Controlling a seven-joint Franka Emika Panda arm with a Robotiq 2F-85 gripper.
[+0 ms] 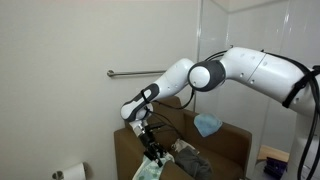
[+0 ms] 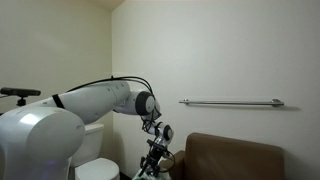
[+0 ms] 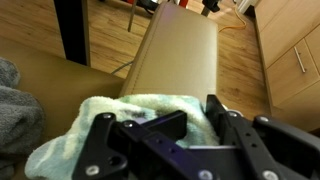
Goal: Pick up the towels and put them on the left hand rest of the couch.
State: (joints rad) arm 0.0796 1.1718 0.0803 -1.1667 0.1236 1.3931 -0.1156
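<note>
In an exterior view the gripper [image 1: 152,152] hangs low over the brown couch [image 1: 232,146], with a pale green towel [image 1: 147,172] bunched right beneath it. A blue towel [image 1: 207,124] lies further back on the couch, to the right of the grab bar [image 1: 135,73]. In an exterior view from another spot the gripper [image 2: 156,160] sits just beside the couch [image 2: 240,156], too small to tell how the jaws stand. In the wrist view the jaws are closing on the pale green towel [image 3: 150,108]. A grey towel [image 3: 14,100] lies at the left edge and an armrest [image 3: 180,50] stretches ahead.
</note>
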